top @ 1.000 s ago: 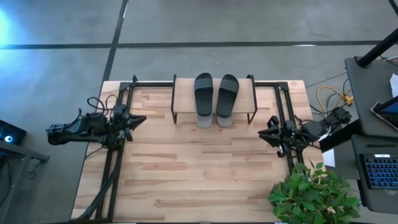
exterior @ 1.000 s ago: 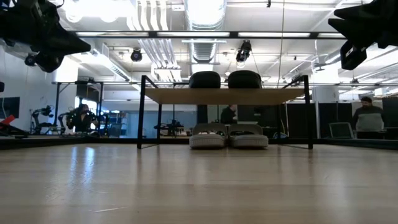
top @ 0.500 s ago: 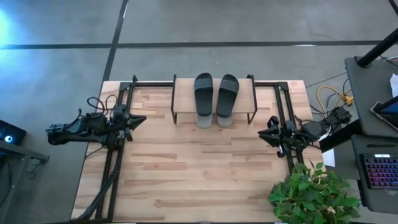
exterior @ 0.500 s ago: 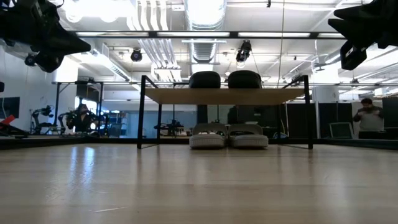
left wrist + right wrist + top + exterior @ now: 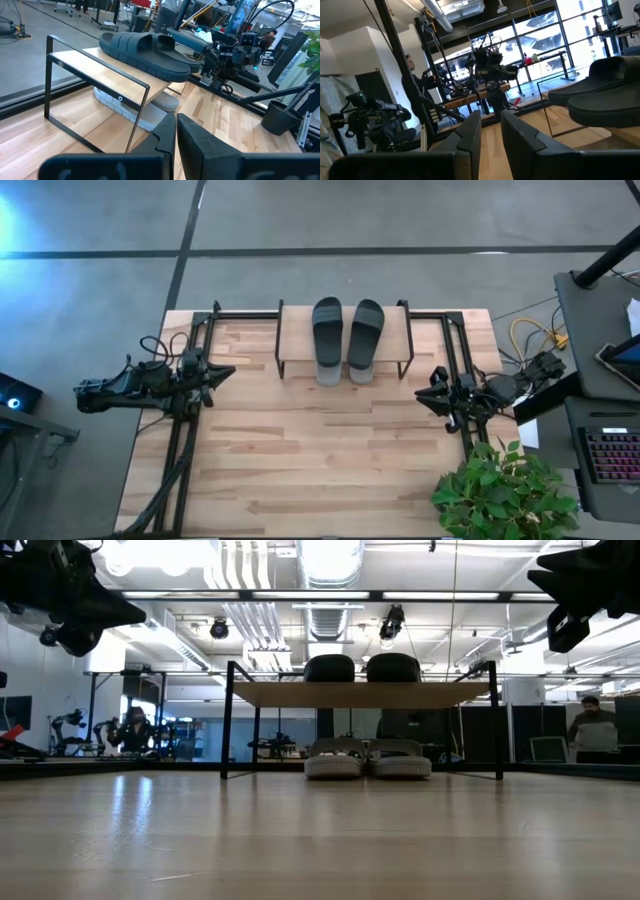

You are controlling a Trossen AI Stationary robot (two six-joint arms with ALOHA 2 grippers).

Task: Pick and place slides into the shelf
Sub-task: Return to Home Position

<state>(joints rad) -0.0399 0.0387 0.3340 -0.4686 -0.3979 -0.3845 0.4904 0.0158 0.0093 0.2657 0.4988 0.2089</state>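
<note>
The shelf (image 5: 296, 340) stands at the table's far middle. Two black slides (image 5: 327, 328) (image 5: 366, 332) lie side by side on its top board (image 5: 360, 693). Two light grey slides (image 5: 334, 760) (image 5: 400, 760) rest on the table under the board, and their near ends (image 5: 328, 373) stick out. My left gripper (image 5: 228, 371) hovers at the table's left edge, shut and empty. My right gripper (image 5: 425, 393) hovers at the right edge, a little open and empty. Both point toward the table's middle, not far from the shelf.
A potted plant (image 5: 505, 490) stands at the table's near right corner. Black arm frames (image 5: 180, 440) (image 5: 460, 360) run along both side edges. A desk with a keyboard (image 5: 610, 455) stands beyond the right edge. Bare wooden tabletop (image 5: 320, 450) lies in front of the shelf.
</note>
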